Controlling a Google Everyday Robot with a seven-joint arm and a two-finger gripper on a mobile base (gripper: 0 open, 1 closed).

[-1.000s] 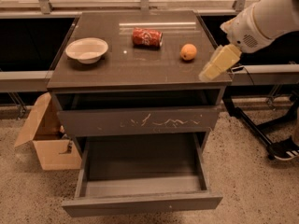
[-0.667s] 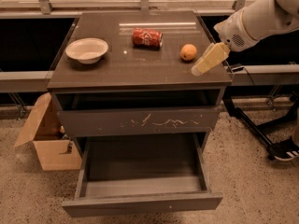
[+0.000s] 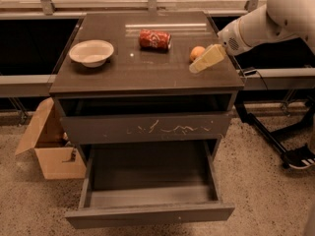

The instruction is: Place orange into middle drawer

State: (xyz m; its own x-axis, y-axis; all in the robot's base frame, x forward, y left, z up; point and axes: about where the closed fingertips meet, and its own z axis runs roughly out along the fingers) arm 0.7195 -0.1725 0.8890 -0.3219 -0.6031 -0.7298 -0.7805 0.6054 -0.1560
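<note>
Well, the dark cabinet top (image 3: 133, 69) stands on a speckled floor (image 3: 266, 191), with a cardboard box (image 3: 49, 149) open beside it. A white bowl (image 3: 91, 52) sits at the left and a red soda can (image 3: 154, 39) lies on its side. The orange (image 3: 196, 52) rests on top, near the right edge. The gripper (image 3: 206, 59) is right against it; I cannot tell if it is open or closed. Lower down, the middle drawer (image 3: 150, 213) is pulled out under the scratched drawer front (image 3: 147, 128).

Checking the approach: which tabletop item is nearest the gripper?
The small round orange fruit, beside the cream gripper at the right edge; the red soda can and white bowl lie farther left.
</note>
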